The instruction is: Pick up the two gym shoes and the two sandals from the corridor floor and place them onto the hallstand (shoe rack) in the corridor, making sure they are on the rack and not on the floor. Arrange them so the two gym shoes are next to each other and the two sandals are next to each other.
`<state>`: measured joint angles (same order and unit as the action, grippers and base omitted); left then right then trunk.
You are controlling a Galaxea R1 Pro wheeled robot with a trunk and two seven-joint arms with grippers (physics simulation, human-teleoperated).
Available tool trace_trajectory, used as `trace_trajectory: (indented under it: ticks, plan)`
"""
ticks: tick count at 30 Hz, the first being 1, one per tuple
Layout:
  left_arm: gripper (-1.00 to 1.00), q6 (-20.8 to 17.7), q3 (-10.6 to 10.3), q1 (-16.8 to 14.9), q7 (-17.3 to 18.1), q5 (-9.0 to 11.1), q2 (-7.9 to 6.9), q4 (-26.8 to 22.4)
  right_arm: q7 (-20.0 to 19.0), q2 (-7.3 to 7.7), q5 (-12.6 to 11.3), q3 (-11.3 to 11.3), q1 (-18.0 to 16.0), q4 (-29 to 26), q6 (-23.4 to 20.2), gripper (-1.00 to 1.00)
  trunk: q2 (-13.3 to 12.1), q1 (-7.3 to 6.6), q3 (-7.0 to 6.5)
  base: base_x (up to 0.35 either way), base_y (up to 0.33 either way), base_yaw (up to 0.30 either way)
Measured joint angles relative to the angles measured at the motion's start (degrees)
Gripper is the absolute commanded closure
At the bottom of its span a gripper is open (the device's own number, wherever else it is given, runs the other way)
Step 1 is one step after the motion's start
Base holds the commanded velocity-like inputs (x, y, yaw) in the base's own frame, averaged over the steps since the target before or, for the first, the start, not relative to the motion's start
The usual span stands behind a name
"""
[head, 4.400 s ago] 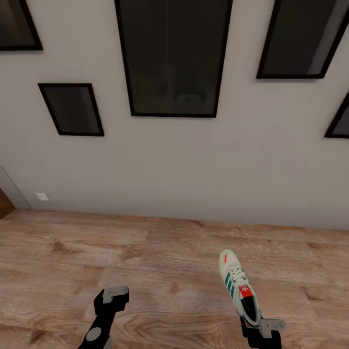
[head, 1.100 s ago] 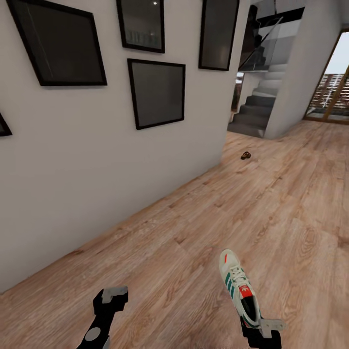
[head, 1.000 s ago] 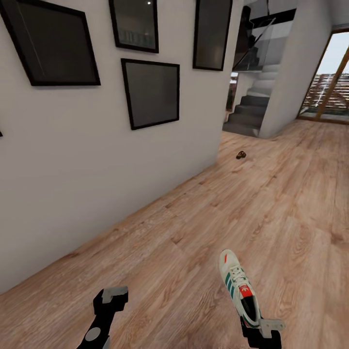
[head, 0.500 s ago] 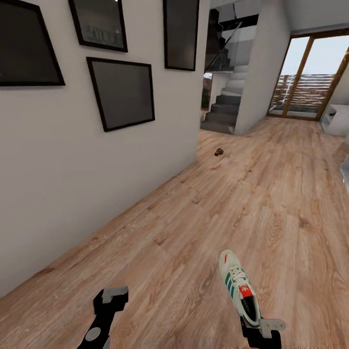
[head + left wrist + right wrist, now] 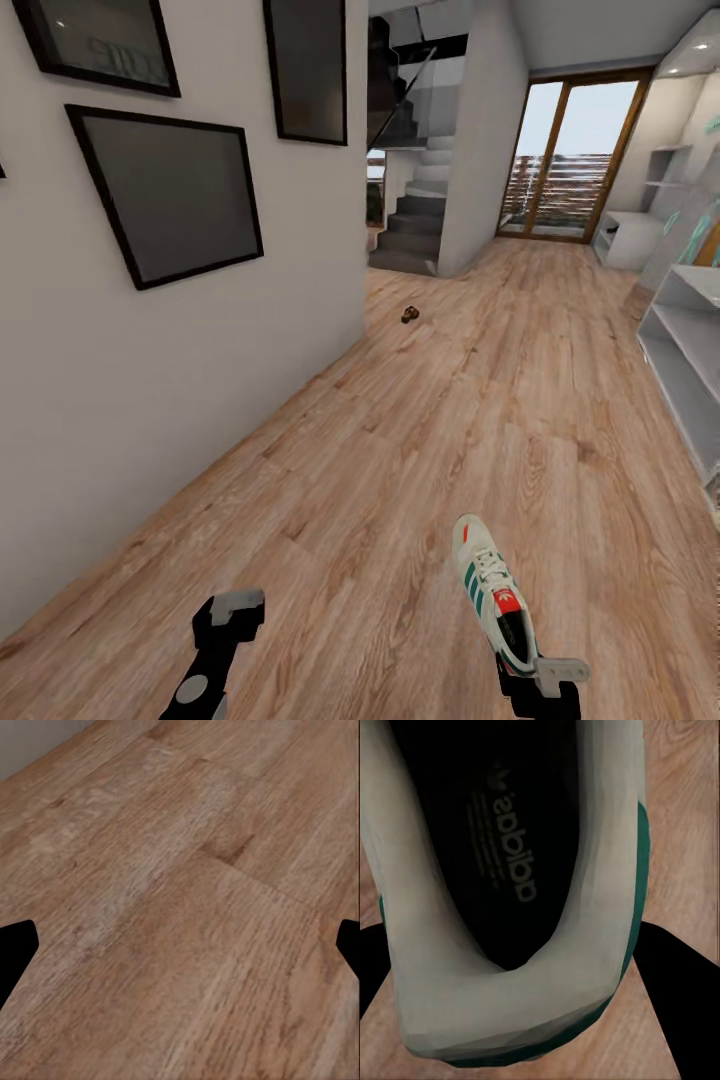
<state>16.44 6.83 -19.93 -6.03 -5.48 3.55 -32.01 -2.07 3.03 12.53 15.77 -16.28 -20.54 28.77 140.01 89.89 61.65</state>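
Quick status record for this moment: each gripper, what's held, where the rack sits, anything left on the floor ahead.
right gripper: shut on the heel of a gym shoe, toe pointing forward
left gripper: open, holding nothing, above the corridor floor
hallstand: at the right edge of the head view, shelves seen bare
floor ahead: small dark brown thing near the wall corner, too small to identify
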Motion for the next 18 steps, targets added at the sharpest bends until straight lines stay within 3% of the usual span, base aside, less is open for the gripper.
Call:
trace_trajectory:
  ticks: [8,18]
  plan:
    - [-1.00,0.3,0.0,0.5,0.0,0.0,0.00,-0.1,0.0,0.00,0.0,0.0,0.0,0.0,0.0,1.00,0.0,0.00,0.00,0.337,0.003,-0.286]
    - [-1.00,0.6,0.0,0.5,0.0,0.0,-0.01,-0.1,-0.1,0.07,0.0,0.1,0.0,-0.1,0.0,1.00,0.0,0.00,0.00,0.338,0.000,-0.038]
